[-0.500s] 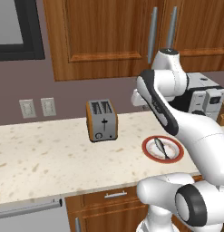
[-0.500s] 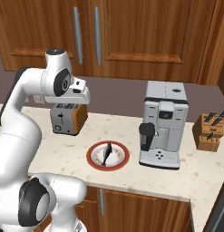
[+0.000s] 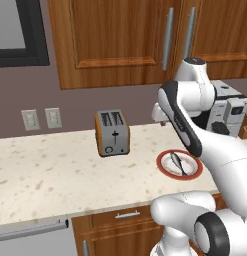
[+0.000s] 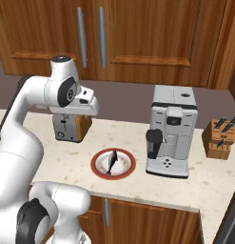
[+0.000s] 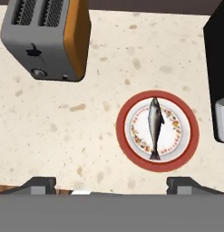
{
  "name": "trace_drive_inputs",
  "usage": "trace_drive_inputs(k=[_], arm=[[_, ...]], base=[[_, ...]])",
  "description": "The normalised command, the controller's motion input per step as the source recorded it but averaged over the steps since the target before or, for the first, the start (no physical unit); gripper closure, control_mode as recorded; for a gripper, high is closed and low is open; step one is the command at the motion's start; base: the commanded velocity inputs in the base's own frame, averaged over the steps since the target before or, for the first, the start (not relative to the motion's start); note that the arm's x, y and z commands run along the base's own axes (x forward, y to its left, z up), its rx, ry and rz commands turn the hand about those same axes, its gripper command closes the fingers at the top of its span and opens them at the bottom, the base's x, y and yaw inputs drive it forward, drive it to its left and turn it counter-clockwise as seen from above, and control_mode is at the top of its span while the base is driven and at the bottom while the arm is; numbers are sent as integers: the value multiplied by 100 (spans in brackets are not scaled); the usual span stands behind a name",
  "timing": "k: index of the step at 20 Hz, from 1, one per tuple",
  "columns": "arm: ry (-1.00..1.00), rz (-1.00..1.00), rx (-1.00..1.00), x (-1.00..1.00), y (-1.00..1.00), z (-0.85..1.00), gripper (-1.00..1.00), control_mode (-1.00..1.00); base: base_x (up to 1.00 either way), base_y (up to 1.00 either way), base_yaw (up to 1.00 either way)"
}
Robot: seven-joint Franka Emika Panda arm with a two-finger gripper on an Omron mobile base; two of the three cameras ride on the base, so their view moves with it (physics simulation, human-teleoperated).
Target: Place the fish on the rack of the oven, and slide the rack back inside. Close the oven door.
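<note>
The fish (image 5: 154, 128) is small, slender and dark grey, and lies lengthwise on a red-rimmed plate (image 5: 122, 113) on the speckled counter. It also shows on the plate (image 3: 162, 167) as the fish (image 3: 176, 162) and the fish (image 4: 112, 161). My gripper (image 5: 111, 183) hangs well above the counter, pointing straight down, a little to the toaster side of the plate. Its jaws are open and nothing is between them. The white hand (image 4: 84, 102) hovers between the toaster and the plate. The oven, its rack and its door are out of view.
A steel and orange toaster (image 3: 112, 133) stands left of the plate. A grey coffee machine (image 4: 171, 138) stands right of it, with a wooden knife block (image 4: 220, 138) beyond. Wooden wall cabinets (image 4: 138, 33) hang above. A black-framed window (image 3: 15, 35) sits at upper left.
The arm has shifted only slightly, the hand a touch lower over the counter. The fish and plate have not moved.
</note>
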Motion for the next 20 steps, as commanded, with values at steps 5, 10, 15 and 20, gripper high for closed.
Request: trace_drive_inputs(k=[5,10,15,20], arm=[[0,-4,0,-28,-69,-47,-100,-100],[0,0,0,-1,-65,-40,-100,-100],[0,0,0,8,-33,-66,-100,-100],[0,0,0,30,-6,-65,-100,-100]], base=[[0,0,0],[0,0,0],[0,0,0],[0,0,0]])
